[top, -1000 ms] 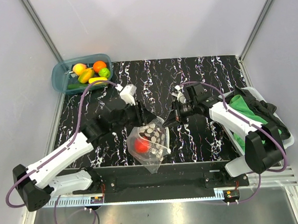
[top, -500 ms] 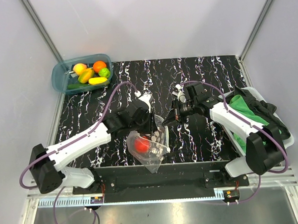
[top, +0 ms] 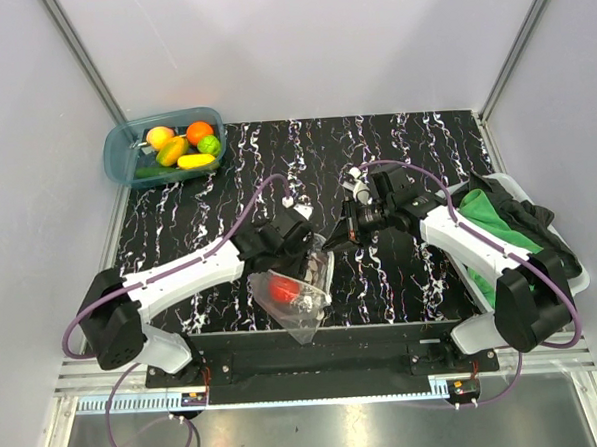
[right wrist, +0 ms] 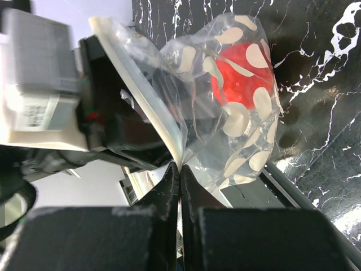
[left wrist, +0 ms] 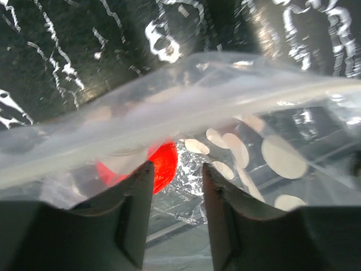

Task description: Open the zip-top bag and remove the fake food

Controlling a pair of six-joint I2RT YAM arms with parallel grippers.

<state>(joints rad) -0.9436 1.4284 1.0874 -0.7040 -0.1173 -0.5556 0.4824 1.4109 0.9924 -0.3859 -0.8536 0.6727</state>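
The right claw point(right wrist: 180, 168) is pressed fully together, clamped on the pale zip strip at the rim of the zip-top bag point(top: 308, 303). In the right wrist view the two fingers meet with only the thin edge of plastic between them, and the rest of the bag bulges away from that pinch.

The left claw point(left wrist: 176, 171) stands partly apart. Its two dark fingers point(left wrist: 132, 217) point into the bag's mouth, and the zip strip runs across just beyond their tips. Between the tips shows the red piece of fake food point(left wrist: 161, 164). It sits inside the bag next to the patch of pale dots. Nothing is gripped between these fingers, though I cannot tell whether they touch the plastic.

From above, the bag lies at the near middle of the black marbled desk point(top: 395, 148), between the two arms, with its lower corner over the near edge.

More fake food, orange point(top: 200, 132), lime green and yellow, lies in a blue tub point(top: 115, 153) at the far left corner. It is well apart from both claws.
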